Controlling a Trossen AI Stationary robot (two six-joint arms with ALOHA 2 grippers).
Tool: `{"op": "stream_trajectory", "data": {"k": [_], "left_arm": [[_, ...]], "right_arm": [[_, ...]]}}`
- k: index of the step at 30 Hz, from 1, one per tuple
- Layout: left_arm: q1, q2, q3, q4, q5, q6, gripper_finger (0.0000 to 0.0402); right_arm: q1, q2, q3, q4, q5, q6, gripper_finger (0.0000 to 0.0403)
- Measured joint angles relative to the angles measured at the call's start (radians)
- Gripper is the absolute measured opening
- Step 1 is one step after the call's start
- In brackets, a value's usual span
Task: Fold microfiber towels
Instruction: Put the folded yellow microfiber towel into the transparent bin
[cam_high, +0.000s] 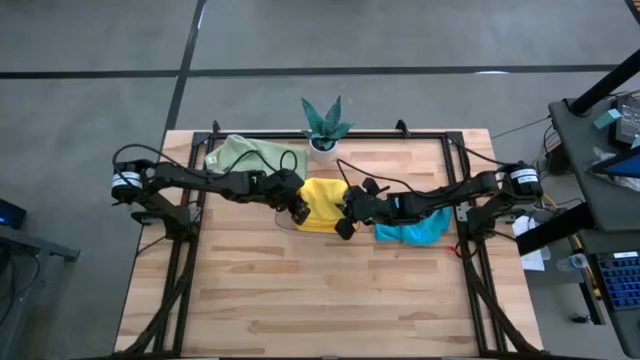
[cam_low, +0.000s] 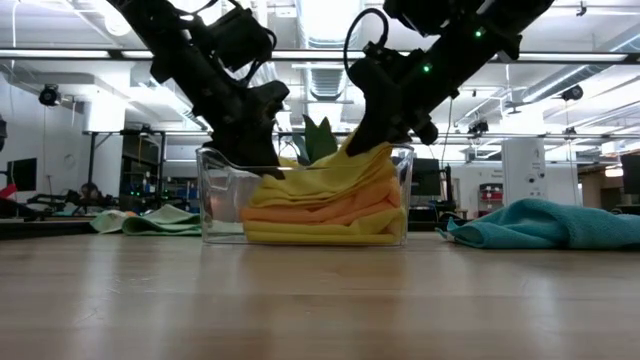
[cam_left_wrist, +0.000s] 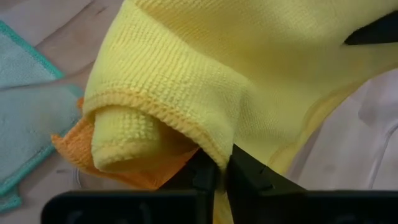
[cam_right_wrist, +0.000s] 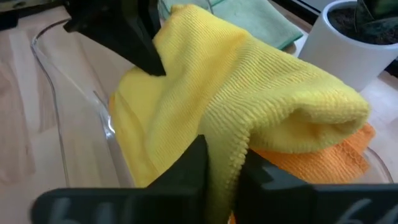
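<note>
A clear plastic tray (cam_low: 215, 205) at the table's middle holds a stack of towels: a yellow one at the bottom (cam_low: 320, 236), an orange one (cam_low: 320, 213) and a yellow one on top (cam_high: 322, 198). My left gripper (cam_high: 300, 210) is shut on the top yellow towel at its left side. My right gripper (cam_high: 346, 224) is shut on it at its right side. A teal-blue towel (cam_high: 415, 232) lies crumpled to the right of the tray. A pale green towel (cam_high: 245, 155) lies at the far left. My left gripper pinches a folded-over hemmed edge of the top yellow towel (cam_left_wrist: 214, 152) between its two fingers, coming slanting down from the left. The towel bulges in a roll beside the fingers and rests on the orange towel (cam_left_wrist: 134, 171) in the tray. My right gripper pinches a fold of the top yellow towel (cam_right_wrist: 227, 146) between its two fingers, coming slanting down from the right. The towel rises in a hump past the fingers and lies over the orange towel (cam_right_wrist: 317, 165) in the tray.
A small green plant in a white pot (cam_high: 325, 130) stands just behind the tray at the far edge. The near half of the wooden table (cam_high: 320, 300) is bare. The table's black frame rails (cam_high: 195, 200) run along its left and right sides.
</note>
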Motion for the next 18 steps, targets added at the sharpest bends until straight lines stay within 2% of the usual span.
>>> {"op": "stream_trajectory", "data": {"k": [8,13,18], "left_arm": [[0.0,-0.013,0.0,-0.018,0.002,-0.003,0.008],[0.0,-0.035,0.0,-0.02,0.011,-0.007,0.0108],[0.0,-0.088,0.0,-0.049,0.038,-0.01,0.0111]], "right_arm": [[0.0,-0.016,0.001,-0.06,0.0,0.03,0.0129],[0.0,-0.023,0.046,-0.176,0.0,0.031,0.0157],[0.0,-0.025,0.101,-0.29,0.0,0.029,0.0171]]}}
